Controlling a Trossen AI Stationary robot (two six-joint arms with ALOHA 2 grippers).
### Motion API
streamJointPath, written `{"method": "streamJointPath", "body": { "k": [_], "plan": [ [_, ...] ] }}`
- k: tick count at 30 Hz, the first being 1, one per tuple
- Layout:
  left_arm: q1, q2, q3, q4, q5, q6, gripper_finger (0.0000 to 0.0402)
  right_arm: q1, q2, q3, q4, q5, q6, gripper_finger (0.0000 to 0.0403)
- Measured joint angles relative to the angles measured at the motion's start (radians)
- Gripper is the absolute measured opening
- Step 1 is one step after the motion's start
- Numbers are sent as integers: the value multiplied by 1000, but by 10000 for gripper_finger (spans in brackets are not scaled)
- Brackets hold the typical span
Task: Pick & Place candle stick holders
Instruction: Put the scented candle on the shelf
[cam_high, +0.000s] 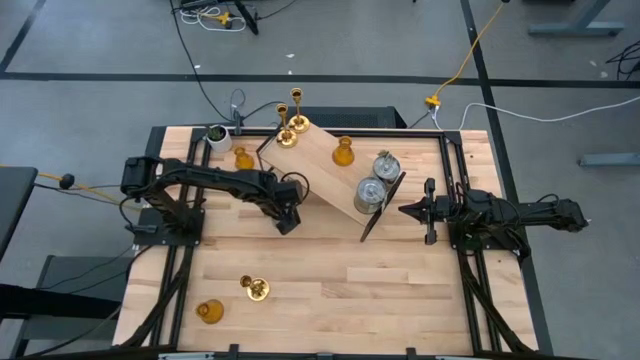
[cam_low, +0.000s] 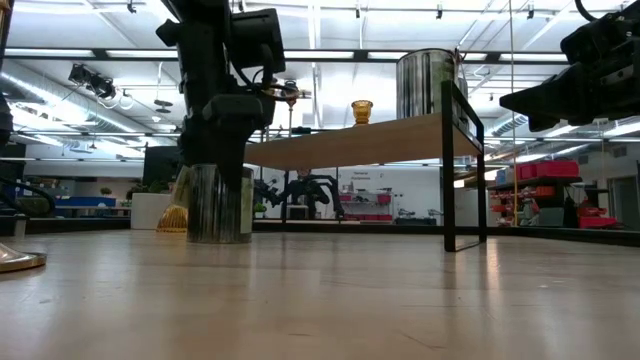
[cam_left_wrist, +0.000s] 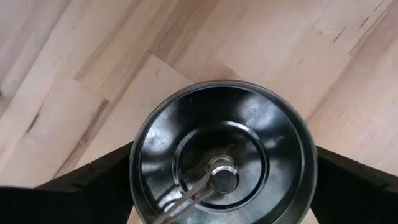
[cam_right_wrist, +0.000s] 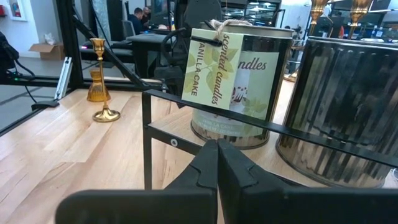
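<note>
While left fingers grasp silver cylinder on wood table | right fingers clenched | workshop behind

Seen from above, a tilted wooden shelf crosses the tabletop, carrying two brass sticks at its far end, an amber glass holder midway and two silver cylinders near its black frame. The left gripper hangs just beside the shelf (jaws hidden); the right gripper points at the frame. A brass stick and an amber holder sit at the near left.
</note>
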Motion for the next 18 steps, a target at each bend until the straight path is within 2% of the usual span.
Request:
{"method": "streamJointPath", "body": {
  "k": [10, 18],
  "plan": [
    [-33, 1, 15, -34, 3, 0, 374, 0, 0, 0, 0, 0, 0, 3],
    [-39, 1, 164, -218, 30, 22, 371, 0, 0, 0, 0, 0, 0, 3]
  ]
}}
